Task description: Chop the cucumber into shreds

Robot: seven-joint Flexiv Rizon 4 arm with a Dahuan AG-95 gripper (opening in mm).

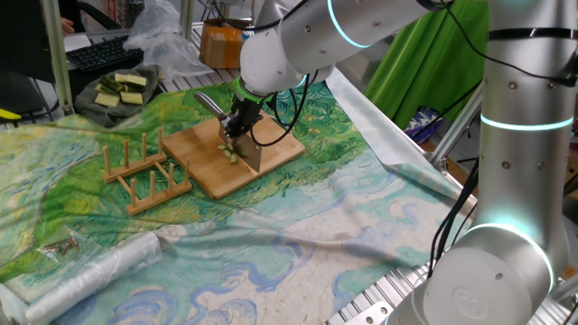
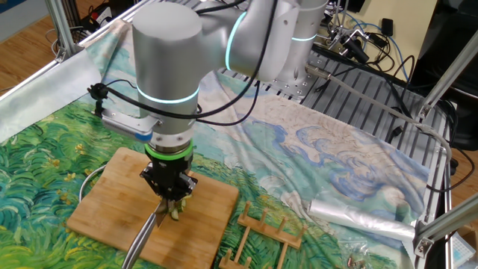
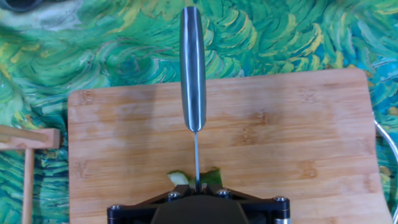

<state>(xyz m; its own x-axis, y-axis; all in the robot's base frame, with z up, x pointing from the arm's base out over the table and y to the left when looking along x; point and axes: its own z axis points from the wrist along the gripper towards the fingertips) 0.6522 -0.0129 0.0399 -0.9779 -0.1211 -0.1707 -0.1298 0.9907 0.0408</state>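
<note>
My gripper (image 1: 240, 120) is shut on a knife and holds it edge-down over the wooden cutting board (image 1: 203, 176). The blade (image 1: 250, 154) stands on the board and the steel handle (image 3: 193, 68) points away from the hand. Small pale green cucumber bits (image 1: 229, 153) lie on the board at the blade. In the hand view one pale bit (image 3: 178, 179) lies left of the blade and a greener bit (image 3: 212, 177) lies right of it, both partly hidden by the gripper (image 3: 196, 188). In the other fixed view the gripper (image 2: 170, 188) stands over the bits (image 2: 176, 212) on the board (image 2: 112, 202).
A wooden rack (image 1: 144, 176) stands just left of the board; it also shows in the other fixed view (image 2: 265, 224). A dark plate of longer cucumber sticks (image 1: 122, 88) sits at the back left. A plastic wrap roll (image 1: 90, 271) lies at the front left.
</note>
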